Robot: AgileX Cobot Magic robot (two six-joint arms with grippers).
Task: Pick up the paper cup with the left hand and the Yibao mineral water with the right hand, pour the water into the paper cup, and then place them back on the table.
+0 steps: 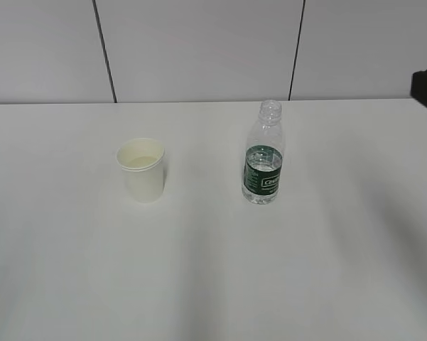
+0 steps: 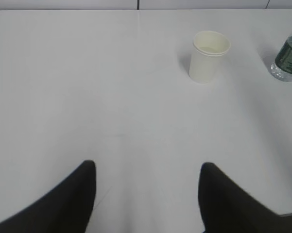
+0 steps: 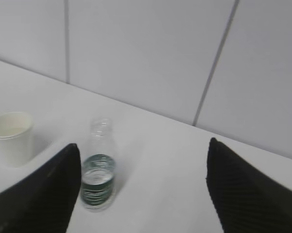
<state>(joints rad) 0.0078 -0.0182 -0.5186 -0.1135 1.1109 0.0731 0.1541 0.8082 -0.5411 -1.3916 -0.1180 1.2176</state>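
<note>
White worktop (image 1: 71, 270), grey panelled wall. Paper cup (image 1: 142, 169) and capless Yibao mineral water (image 1: 263, 155) upright, apart. Left tool (image 2: 146, 194), right tool (image 3: 143, 187): fingers spread, empty. Risk: a nudge topples the open bottle.

You've got a matt cream paper cup (image 1: 142, 169), a clear glossy plastic bottle (image 1: 263, 155) with ribbed shoulders and green printed label ahead of the right pincer, on a smooth matt white table (image 1: 213, 270). Pincer fingers (image 3: 243, 191): textured matt black.
</note>
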